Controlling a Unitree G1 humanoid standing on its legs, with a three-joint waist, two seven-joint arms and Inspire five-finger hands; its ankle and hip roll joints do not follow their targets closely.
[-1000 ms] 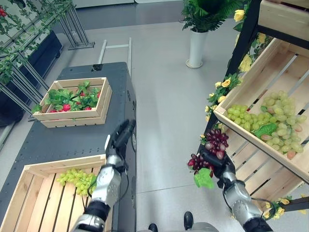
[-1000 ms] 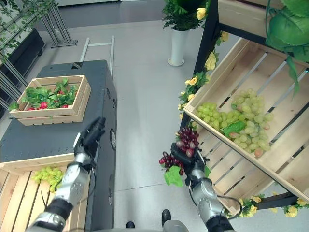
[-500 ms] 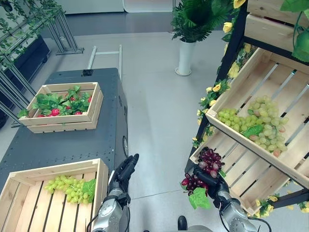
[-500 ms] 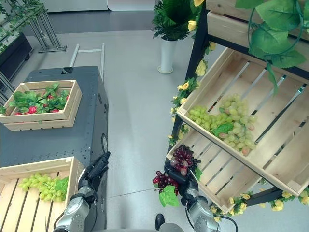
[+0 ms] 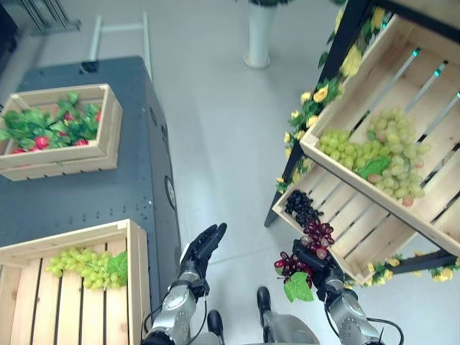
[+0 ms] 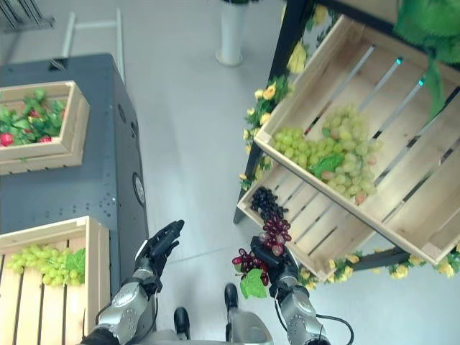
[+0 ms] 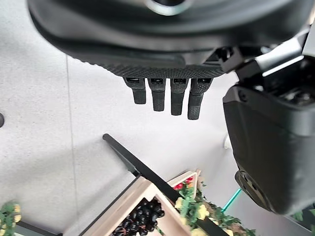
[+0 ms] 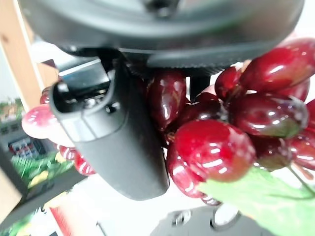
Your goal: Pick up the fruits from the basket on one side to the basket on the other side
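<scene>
My right hand point(image 5: 316, 261) is shut on a bunch of dark red grapes point(image 5: 293, 264) with a green leaf point(image 5: 295, 289), held over the floor in front of the lower shelf crate point(image 5: 359, 237); the red grapes point(image 8: 211, 142) press against its thumb point(image 8: 118, 132). A dark purple bunch point(image 5: 302, 206) lies in that lower crate. Green grapes point(image 5: 374, 154) lie in the upper shelf crate point(image 5: 431, 93). My left hand point(image 5: 201, 246) hangs open over the floor beside the grey cart point(image 5: 79, 190), fingers point(image 7: 167, 96) straight. A green grape bunch point(image 5: 90, 264) lies in the near crate point(image 5: 136, 266) on the cart.
A second crate point(image 5: 61, 154) with leafy greens and red fruit sits farther back on the cart. A white vase point(image 5: 257, 36) stands on the floor beyond. Yellow flowers point(image 5: 316, 97) trim the shelf's black frame. Open floor lies between cart and shelf.
The camera has tilted down and shifted, so the whole scene has moved. My right hand still holds the red grapes, now lower in front of the lower shelf crate. The left hand stays open.
</scene>
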